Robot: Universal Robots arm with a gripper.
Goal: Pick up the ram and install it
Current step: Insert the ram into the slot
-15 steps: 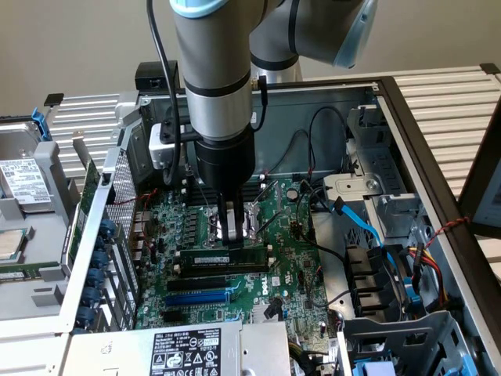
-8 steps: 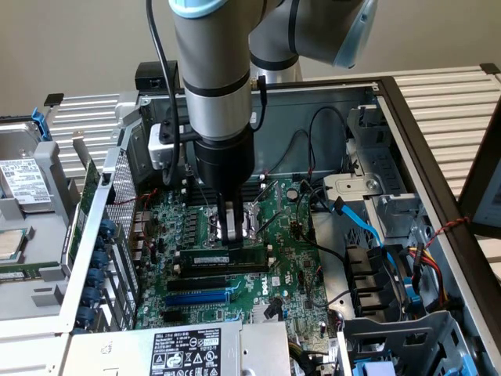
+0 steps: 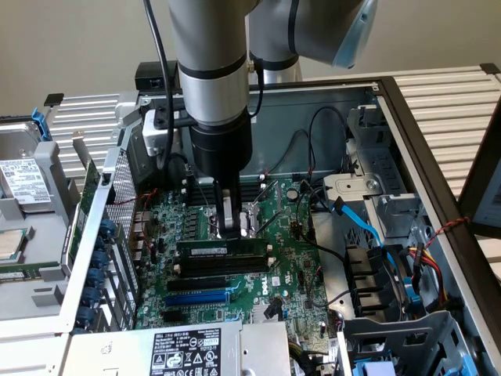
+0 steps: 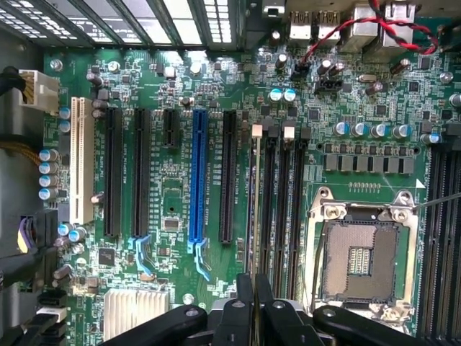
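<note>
Wrist view, gripper [image 4: 253, 308]: two dark fingers were drawn almost together, pinching the ram between them.
Ram [image 4: 256, 209]: it was seen edge-on as a thin line running out from between the fingertips, and it lay along the outermost memory slot.
End clip [image 4: 257, 130]: this white clip sat at the ram's far end.
Memory slots [image 4: 275, 209]: they were bare and black, just beside the ram and parallel with it.
Blue expansion slot [image 4: 198, 173]: it ran parallel on the ram's other side, with one black slot between them.
CPU socket [image 4: 360, 259]: it lay open beyond the bare memory slots.
Exterior view, ram [image 3: 223, 248]: it stood on edge across the motherboard [image 3: 293, 258], its white label facing the camera. It was directly under the gripper [image 3: 232, 229], which gripped its upper edge near the middle.
Seating: whether the ram was pressed fully home could not be told.
Arm [image 3: 211, 94]: it stood upright over the open case [image 3: 395, 98].
</note>
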